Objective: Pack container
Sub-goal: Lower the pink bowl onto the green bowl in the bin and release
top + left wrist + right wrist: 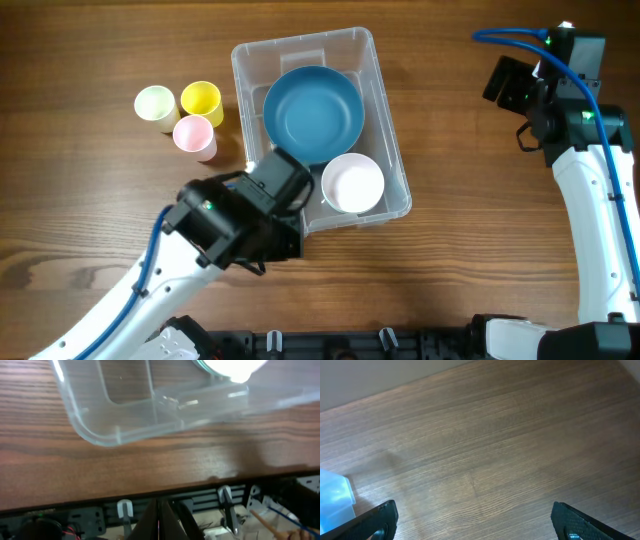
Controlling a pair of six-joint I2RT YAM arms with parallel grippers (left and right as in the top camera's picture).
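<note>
Spanning wood-grain table (100, 230): left claw (159, 521) together near container (300, 42), right claw (474, 510) apart.

End effector (474, 510) spread wide over wooden table (495, 445).

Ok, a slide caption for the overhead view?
Clear container holding blue bowl and white bowl; three cups stand beside it.

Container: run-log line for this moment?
container: blue bowl, white bowl inside | pale cup, yellow cup, pink cup: outside | left gripper: shut | right gripper: open
</note>
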